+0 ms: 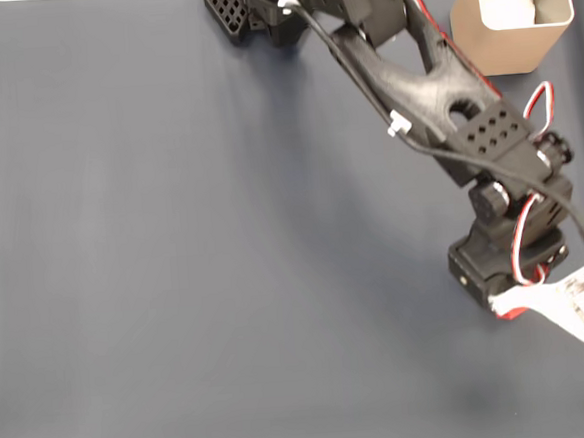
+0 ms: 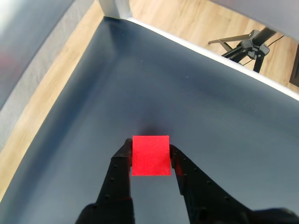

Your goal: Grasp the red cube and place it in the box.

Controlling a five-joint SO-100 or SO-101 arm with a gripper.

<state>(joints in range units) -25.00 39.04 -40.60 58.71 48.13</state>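
Note:
In the wrist view the red cube (image 2: pixel 150 156) sits between my two black fingers (image 2: pixel 122 161), which press against its left and right faces. My gripper (image 2: pixel 150 148) is shut on the cube, low over the dark mat; whether the cube rests on the mat or hangs just above it I cannot tell. In the fixed view the gripper (image 1: pixel 508 302) is at the lower right, with the arm reaching down from the top centre and covering the cube. The tan box (image 1: pixel 501 49) stands at the top right, well away from the gripper, with something white and crumpled inside.
A dark blue-grey mat (image 1: pixel 174 247) covers the table. The wrist view shows the mat's far edge (image 2: pixel 196 46), wooden floor beyond it, and a black tripod (image 2: pixel 250 42). The arm's base (image 1: pixel 247 7) stands at the top centre.

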